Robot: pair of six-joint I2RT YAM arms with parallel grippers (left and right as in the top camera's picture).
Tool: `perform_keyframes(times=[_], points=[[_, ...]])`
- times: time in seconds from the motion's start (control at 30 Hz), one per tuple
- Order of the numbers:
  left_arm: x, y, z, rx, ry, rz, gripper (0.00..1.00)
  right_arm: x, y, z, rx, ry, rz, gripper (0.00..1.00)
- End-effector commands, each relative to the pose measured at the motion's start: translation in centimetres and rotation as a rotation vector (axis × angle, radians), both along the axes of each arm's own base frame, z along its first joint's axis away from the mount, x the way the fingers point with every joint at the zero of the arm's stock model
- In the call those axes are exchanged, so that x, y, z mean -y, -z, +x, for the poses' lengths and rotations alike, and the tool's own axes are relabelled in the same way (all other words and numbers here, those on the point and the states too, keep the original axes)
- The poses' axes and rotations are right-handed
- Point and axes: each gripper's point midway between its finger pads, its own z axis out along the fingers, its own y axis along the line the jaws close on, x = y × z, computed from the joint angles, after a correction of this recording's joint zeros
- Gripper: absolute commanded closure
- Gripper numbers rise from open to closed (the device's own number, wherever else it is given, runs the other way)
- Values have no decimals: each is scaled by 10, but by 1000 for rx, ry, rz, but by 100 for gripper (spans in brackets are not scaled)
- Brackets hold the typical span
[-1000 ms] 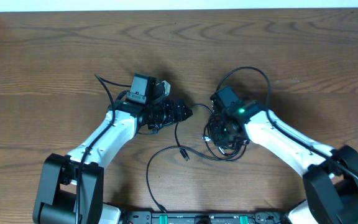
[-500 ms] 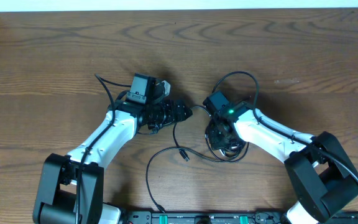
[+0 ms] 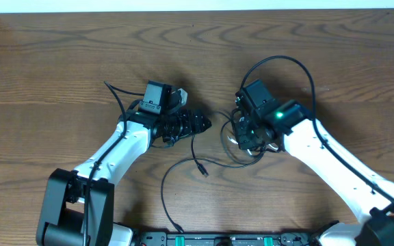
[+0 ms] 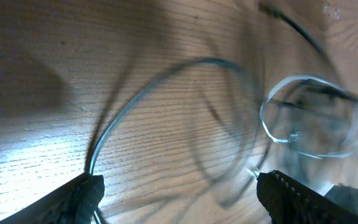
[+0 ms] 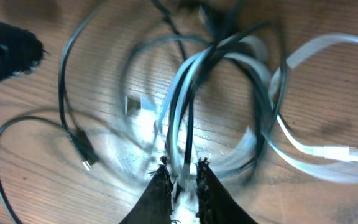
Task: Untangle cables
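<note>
since half a second ago the right gripper (image 3: 250, 133) has swung back to the right and a little farther out. the black loop (image 3: 279, 60) arching over its wrist has spread wider and now reaches past the arm on the right. the left gripper (image 3: 198, 123) and its arm have not shifted.

the cables (image 3: 241, 149) lie as a tangled clump on the table (image 3: 60, 55), right of centre and directly under the right gripper. the loop is the right arm's own cable, running from the gripper back along the arm.

in the right wrist view the right gripper (image 5: 182, 180) has its jaws narrow. they pinch several dark and pale strands that run up from between the fingertips (image 5: 159, 196) into the clump. the view is blurred, so i cannot count the strands. a white strand (image 5: 309, 148) curves away on the right of that view and ends in a small white plug (image 5: 339, 153) lying on the wood.

in the left wrist view the left gripper (image 4: 179, 180) has its jaws wide, one finger at each lower corner, bare wood between them and nothing held. a blurred cord arcs down to just beside the left-hand finger (image 4: 79, 196); i cannot tell whether it touches. this gripper sits just left of the clump, apart from it.

a short cord (image 3: 195, 150) drops from by the left gripper toward the near side and ends in a dark tip (image 3: 203, 171) between the two arms. a long cord (image 3: 164, 191) trails left out of the clump, bends and runs to the near edge of the table.
</note>
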Motion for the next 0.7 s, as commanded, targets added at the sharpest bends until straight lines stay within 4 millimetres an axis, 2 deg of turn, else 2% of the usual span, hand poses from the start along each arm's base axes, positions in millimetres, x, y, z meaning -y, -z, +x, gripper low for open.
perform_keyframes(times=[0.0, 0.07, 0.2, 0.3, 0.47, 0.67], points=[[-3, 4, 0, -12, -14, 12, 15, 0, -10, 3, 32, -16, 4, 86], [-3, 4, 0, -12, -14, 12, 15, 0, -9, 3, 34, -31, 0, 98], [-3, 4, 0, -12, -14, 12, 15, 0, -9, 3, 36, -41, -2, 99], [-3, 4, 0, -12, -14, 12, 15, 1, -9, 3, 41, -54, -7, 81], [-3, 4, 0, -12, -14, 12, 15, 6, 10, 4, 51, -140, -68, 80], [-3, 4, 0, -12, -14, 12, 15, 0, 47, -6, 24, -274, -99, 73]])
